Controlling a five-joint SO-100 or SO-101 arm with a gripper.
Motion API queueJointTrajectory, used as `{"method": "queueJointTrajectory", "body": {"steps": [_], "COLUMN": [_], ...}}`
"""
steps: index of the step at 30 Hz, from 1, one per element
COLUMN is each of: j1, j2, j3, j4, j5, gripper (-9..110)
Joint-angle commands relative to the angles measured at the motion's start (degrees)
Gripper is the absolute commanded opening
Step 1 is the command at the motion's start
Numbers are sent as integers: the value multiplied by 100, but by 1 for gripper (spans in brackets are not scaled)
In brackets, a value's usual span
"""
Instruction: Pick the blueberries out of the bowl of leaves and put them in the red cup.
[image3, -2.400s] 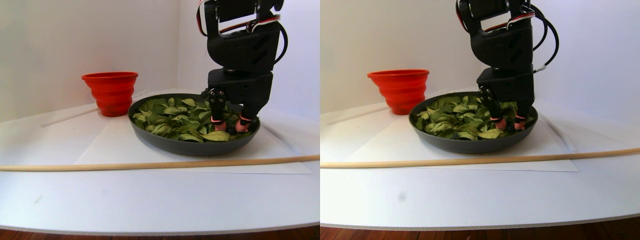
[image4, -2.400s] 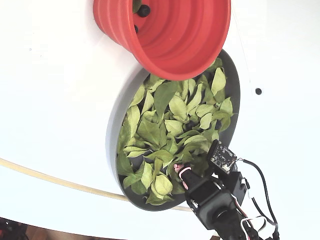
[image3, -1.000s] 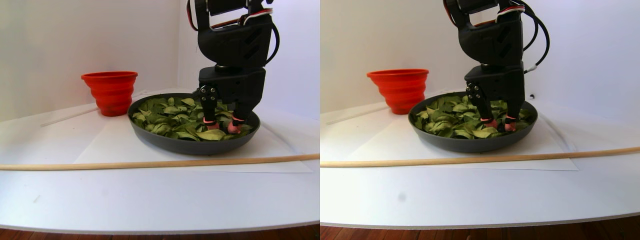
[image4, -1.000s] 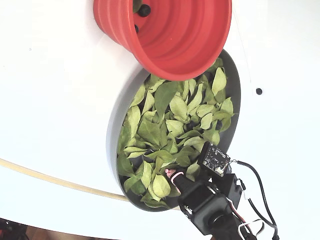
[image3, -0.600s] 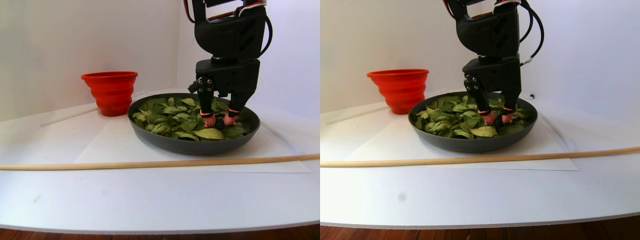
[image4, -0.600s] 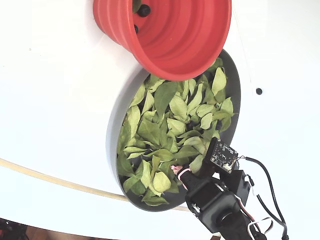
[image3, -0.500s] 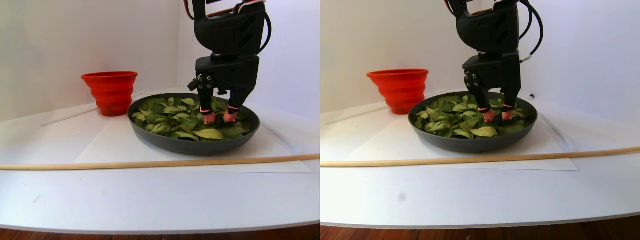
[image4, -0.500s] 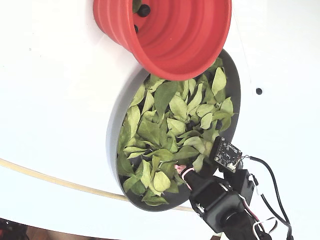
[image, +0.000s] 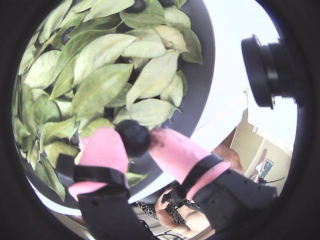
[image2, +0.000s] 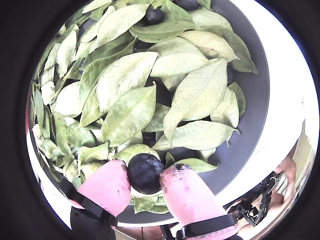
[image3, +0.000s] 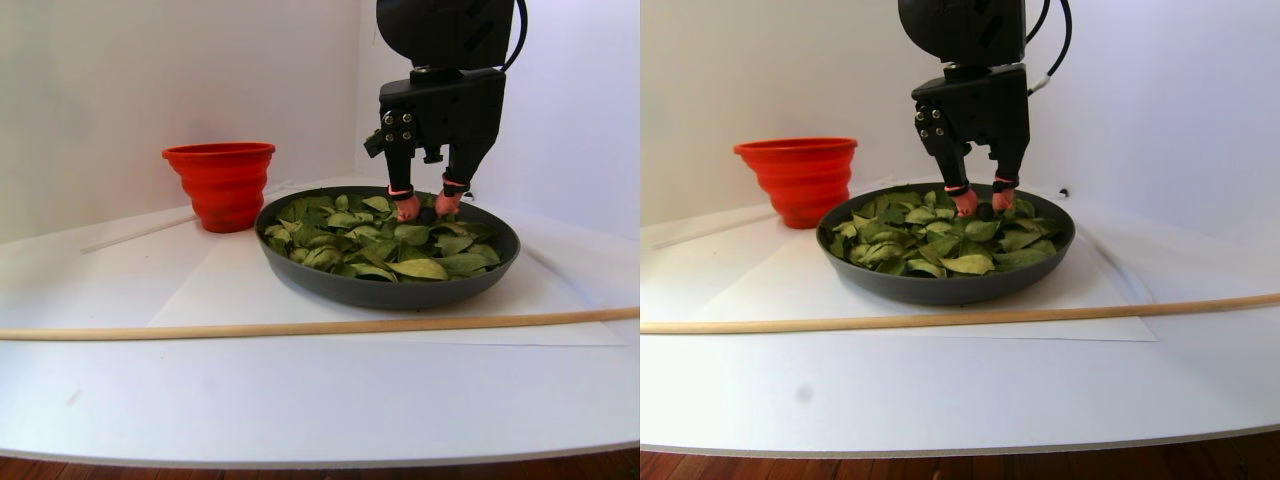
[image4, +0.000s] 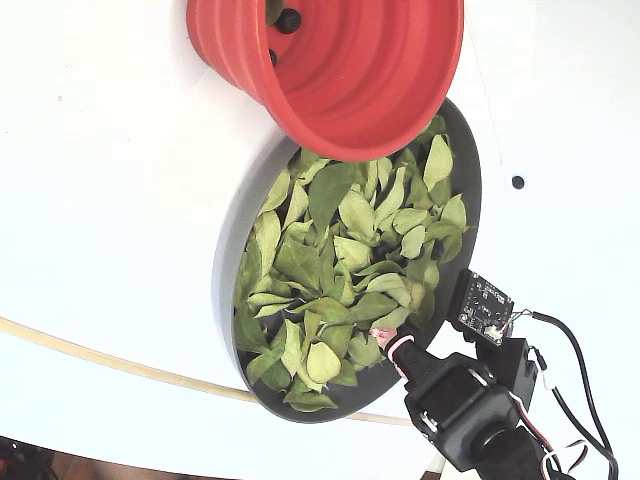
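The dark grey bowl (image3: 390, 290) is full of green leaves (image2: 130, 110). My gripper (image: 132, 146), with pink fingertips (image: 102, 150), is shut on a dark blueberry (image: 132, 137) right at leaf level near the bowl's rim; the same shows in another wrist view, gripper (image2: 145, 184) and blueberry (image2: 145, 172). More blueberries (image2: 154, 16) lie among the leaves at the far side. The red cup (image3: 220, 185) stands to the left of the bowl in the stereo pair view. In the fixed view the cup (image4: 350, 70) holds dark berries (image4: 288, 20).
A long wooden stick (image3: 300, 327) lies across the white table in front of the bowl. A white paper sheet (image3: 200, 290) lies under the bowl. A small dark speck (image4: 517, 182) sits on the table beside the bowl. White walls stand behind.
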Motion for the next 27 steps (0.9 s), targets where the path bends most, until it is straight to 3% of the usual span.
{"method": "queueJointTrajectory", "body": {"steps": [1,27], "j1": [-35,-879], "j2": [738,1433], "j3": [0,-220], "j4": [53,360], "j5": [26,202], "gripper": [11,11]}}
